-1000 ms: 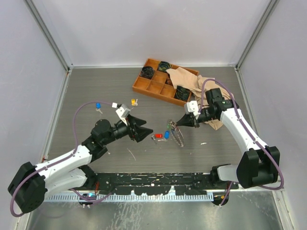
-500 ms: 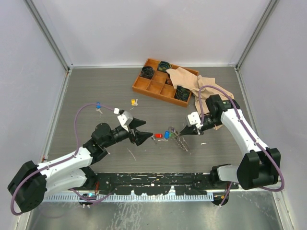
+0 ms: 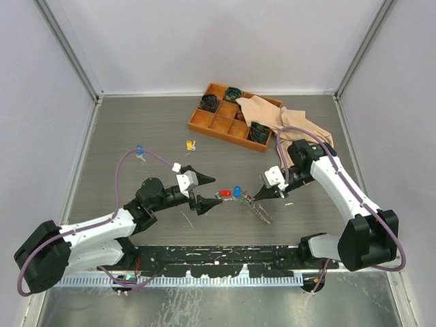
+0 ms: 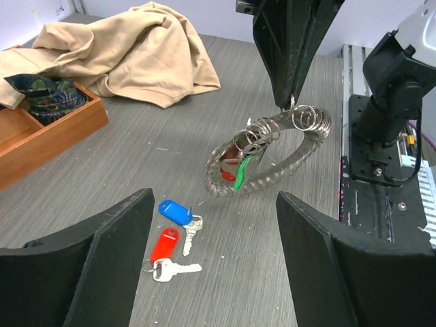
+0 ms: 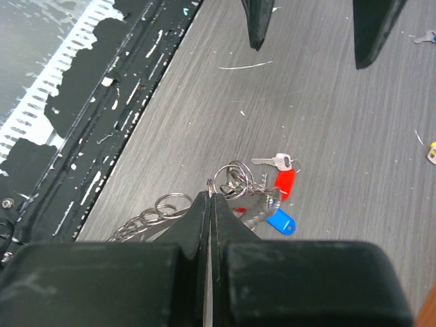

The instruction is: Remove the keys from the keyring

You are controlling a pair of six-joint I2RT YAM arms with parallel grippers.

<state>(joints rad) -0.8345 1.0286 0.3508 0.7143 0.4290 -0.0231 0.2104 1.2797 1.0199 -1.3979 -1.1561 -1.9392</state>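
Keyring [image 4: 272, 153] pinched in the closed right gripper [image 3: 259, 195]; left gripper [image 3: 216, 191] wide apart, empty. Nearby: red-tagged key [image 4: 165, 246], blue-tagged key [image 4: 176, 211], cloth [image 4: 129, 51], tray [image 4: 54, 136].

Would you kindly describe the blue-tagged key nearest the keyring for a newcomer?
Above the grey table, find the keyring pinched by the right fingers. Two loose keys lie below it: the blue-tagged key and the red-tagged key.
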